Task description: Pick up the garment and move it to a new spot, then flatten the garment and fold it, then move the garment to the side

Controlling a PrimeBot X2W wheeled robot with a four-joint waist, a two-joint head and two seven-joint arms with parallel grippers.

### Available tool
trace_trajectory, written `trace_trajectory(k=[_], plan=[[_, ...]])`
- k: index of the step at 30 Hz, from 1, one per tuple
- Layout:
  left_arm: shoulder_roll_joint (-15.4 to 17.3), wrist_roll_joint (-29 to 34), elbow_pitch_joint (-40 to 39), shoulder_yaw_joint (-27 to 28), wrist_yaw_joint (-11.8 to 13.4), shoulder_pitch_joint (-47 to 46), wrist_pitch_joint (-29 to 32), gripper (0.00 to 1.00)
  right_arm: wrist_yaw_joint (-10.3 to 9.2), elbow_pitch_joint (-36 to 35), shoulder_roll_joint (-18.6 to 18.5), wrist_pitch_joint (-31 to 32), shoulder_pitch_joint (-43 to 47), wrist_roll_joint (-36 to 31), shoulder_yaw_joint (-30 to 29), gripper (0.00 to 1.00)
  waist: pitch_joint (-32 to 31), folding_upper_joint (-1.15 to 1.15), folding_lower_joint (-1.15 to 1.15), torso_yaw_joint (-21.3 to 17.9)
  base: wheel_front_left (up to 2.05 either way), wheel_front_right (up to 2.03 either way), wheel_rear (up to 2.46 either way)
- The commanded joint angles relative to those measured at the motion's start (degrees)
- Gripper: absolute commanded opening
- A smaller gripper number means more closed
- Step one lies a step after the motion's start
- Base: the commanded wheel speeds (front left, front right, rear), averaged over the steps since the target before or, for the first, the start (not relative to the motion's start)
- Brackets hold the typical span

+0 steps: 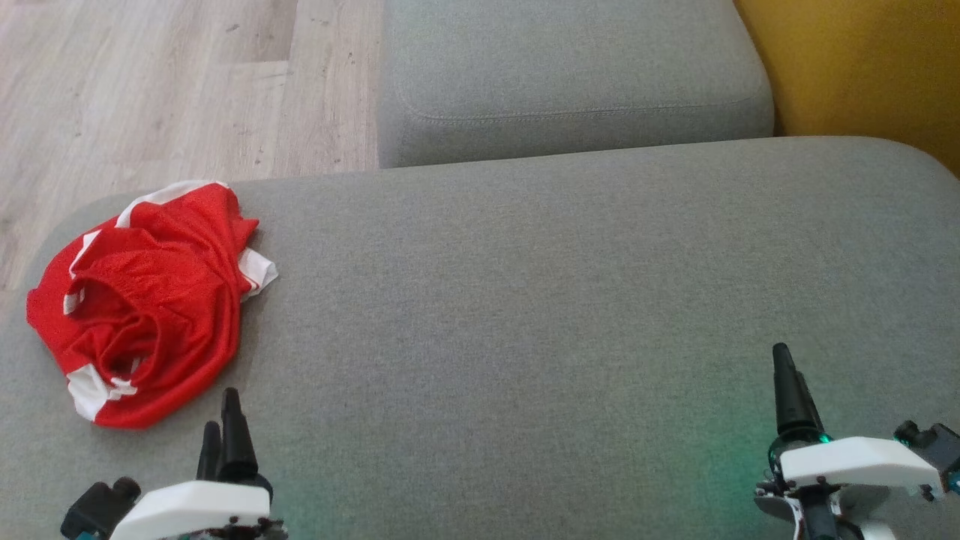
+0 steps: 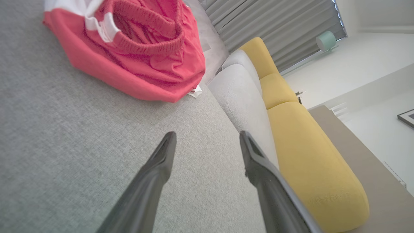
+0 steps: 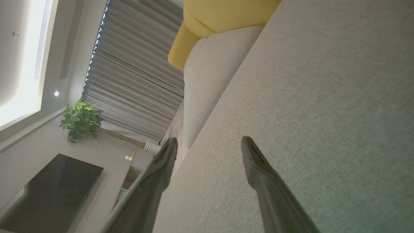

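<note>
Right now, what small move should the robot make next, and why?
Probably ease the open left jaws forward onto the crumpled red-and-white mesh garment: it lies bunched and untouched on the grey fabric cushion, just ahead of them.

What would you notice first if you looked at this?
The crumpled bright red mesh garment with white trim, bunched at the left end of the wide grey fabric couch seat. Then the mustard-yellow cushion at the far right, and the left gripper, open, close to the garment.

The garment [image 2: 139, 64] runs off the left wrist view's top edge; its crumpled folds hide its shape.
</note>
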Motion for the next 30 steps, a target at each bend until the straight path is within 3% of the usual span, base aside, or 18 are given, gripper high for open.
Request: trace_trajectory(k=[1, 30], plan=[[0.3, 1.8, -2.1, 0.1, 0.1, -1.2, -0.6, 1.00, -0.02, -2.1, -0.3, -0.8, -1.2, -1.8, 1.0, 1.00, -0.1, 0.00, 0.00, 0.0, 0.00, 0.00, 0.00], [0.4, 21.4, -6.0, -3.8, 2.5, 0.5, -5.4, 1.00, -0.03, -3.7, -0.4, -5.5, -0.6, -23.5, 8.0, 1.00, -2.1, 0.00, 0.00, 0.0, 0.00, 0.00, 0.00]])
